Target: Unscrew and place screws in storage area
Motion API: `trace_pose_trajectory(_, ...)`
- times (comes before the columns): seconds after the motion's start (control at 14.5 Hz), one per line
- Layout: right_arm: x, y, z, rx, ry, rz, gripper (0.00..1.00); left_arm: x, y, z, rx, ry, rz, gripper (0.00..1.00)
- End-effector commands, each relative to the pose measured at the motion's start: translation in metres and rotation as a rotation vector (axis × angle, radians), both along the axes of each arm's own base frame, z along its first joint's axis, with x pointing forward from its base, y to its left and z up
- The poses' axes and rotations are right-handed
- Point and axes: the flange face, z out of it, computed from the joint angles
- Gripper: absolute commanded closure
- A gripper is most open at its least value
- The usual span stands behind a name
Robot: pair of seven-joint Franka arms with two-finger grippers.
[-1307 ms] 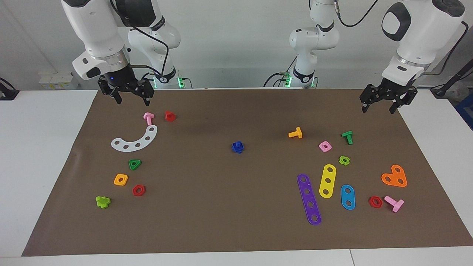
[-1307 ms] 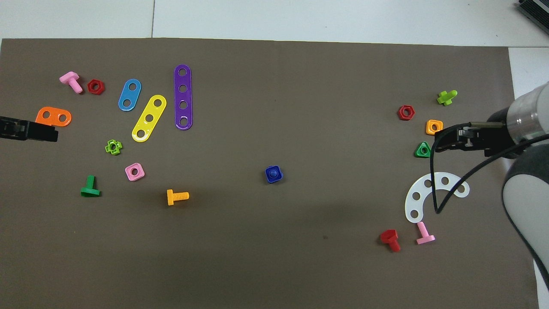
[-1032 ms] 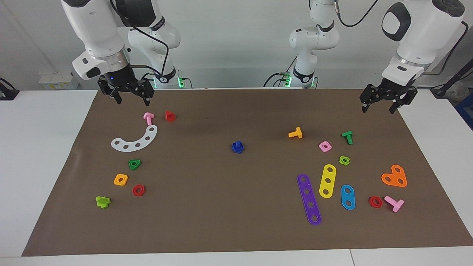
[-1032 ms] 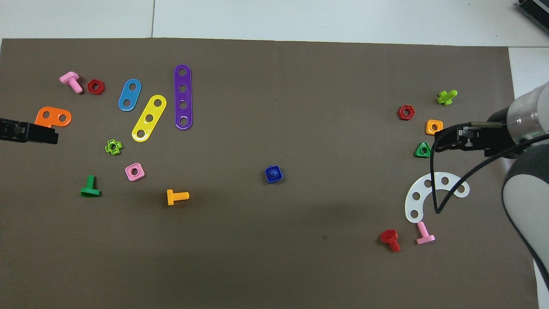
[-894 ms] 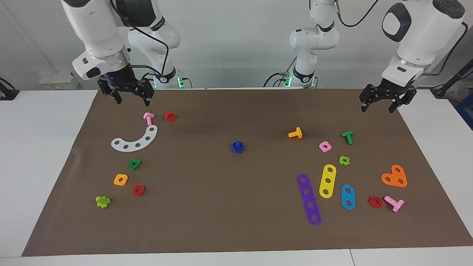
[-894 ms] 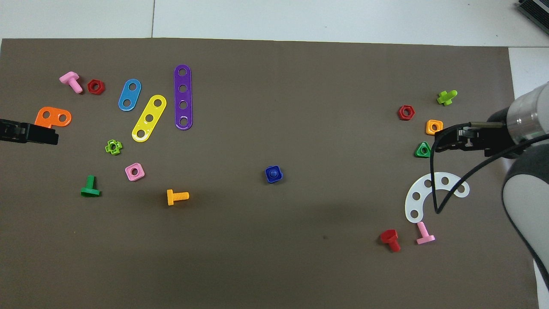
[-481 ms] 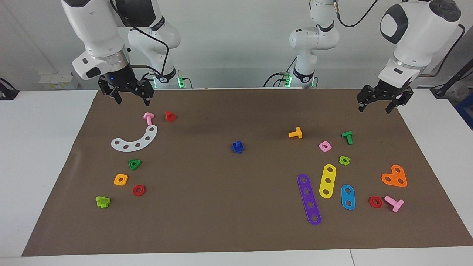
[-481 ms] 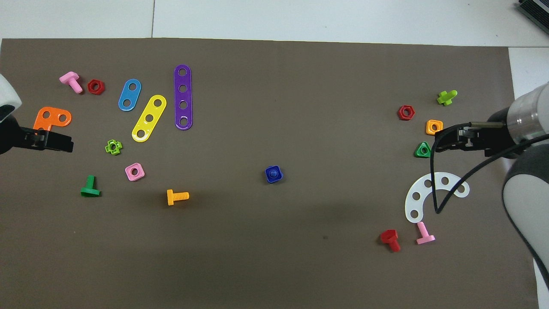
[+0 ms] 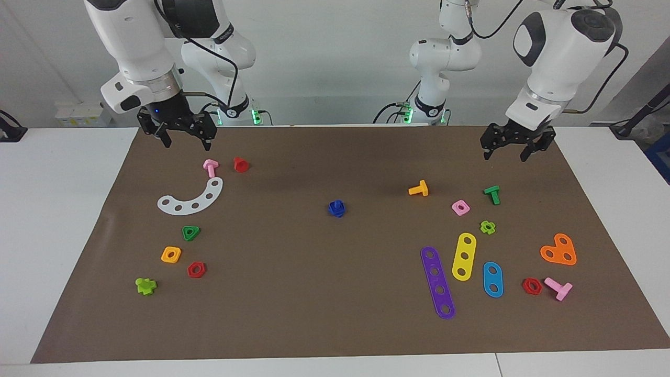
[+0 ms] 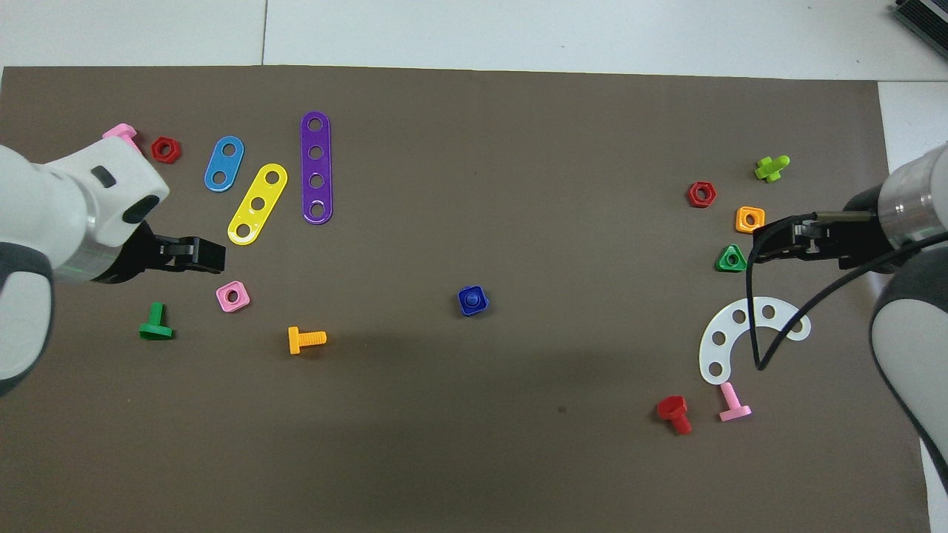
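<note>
The dark-blue screw (image 9: 337,208) stands in a flat blue square nut at the middle of the brown mat (image 9: 314,298); it also shows in the overhead view (image 10: 472,300) on the mat (image 10: 518,185). My left gripper (image 9: 504,155) is open and empty, in the air over the mat, well in from the robots' edge, at the left arm's end; in the overhead view (image 10: 212,255) it covers the lime cross nut. My right gripper (image 9: 187,142) is open and empty over the mat, well in from the robots' edge, above the green triangle nut; it also shows in the overhead view (image 10: 763,243). The right arm waits.
Toward the left arm's end lie an orange bolt (image 9: 419,189), a green bolt (image 9: 492,194), a pink nut (image 9: 460,208) and purple, yellow and blue strips (image 9: 437,283). Toward the right arm's end lie a white arc (image 9: 191,199), a red bolt (image 9: 240,164) and several nuts.
My left gripper has moved toward the middle of the table across the mat, still open. The right gripper and the screw have not moved.
</note>
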Motion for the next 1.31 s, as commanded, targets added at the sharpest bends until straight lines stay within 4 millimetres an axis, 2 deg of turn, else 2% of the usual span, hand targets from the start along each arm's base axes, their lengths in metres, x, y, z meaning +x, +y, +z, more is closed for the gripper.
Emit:
trace_pose_trajectory(0.0, -0.005, -0.001, 0.002, -0.01, -0.011, 0.053, 0.0, -0.018, -0.044, -0.018, -0.02, -0.027, 0.069, 0.05)
trace_pose_trajectory(0.21, -0.004, -0.003, 0.002, -0.013, -0.012, 0.089, 0.0, -0.024, -0.115, -0.062, -0.043, -0.062, 0.099, 0.05)
trace_pose_trajectory(0.41, -0.004, -0.003, 0.002, -0.021, -0.01, 0.1, 0.0, -0.021, -0.164, -0.092, -0.106, -0.127, 0.167, 0.05)
trace_pose_trajectory(0.76, -0.005, -0.004, 0.002, -0.008, -0.008, 0.086, 0.0, -0.023, -0.191, -0.104, -0.193, -0.145, 0.178, 0.05)
trace_pose_trajectory(0.96, -0.005, -0.007, 0.001, -0.006, -0.007, 0.079, 0.0, -0.029, -0.221, -0.127, -0.217, -0.155, 0.208, 0.05)
trace_pose_trajectory(1.03, -0.005, -0.007, 0.001, -0.006, -0.007, 0.079, 0.0, -0.032, -0.236, -0.142, -0.218, -0.151, 0.21, 0.05)
trace_pose_trajectory(1.17, -0.005, -0.007, 0.0, -0.006, -0.005, 0.078, 0.0, -0.034, -0.249, -0.161, -0.209, -0.14, 0.203, 0.05)
trace_pose_trajectory(1.24, -0.005, -0.007, 0.0, -0.006, -0.005, 0.078, 0.0, -0.042, -0.261, -0.167, -0.208, -0.136, 0.183, 0.05)
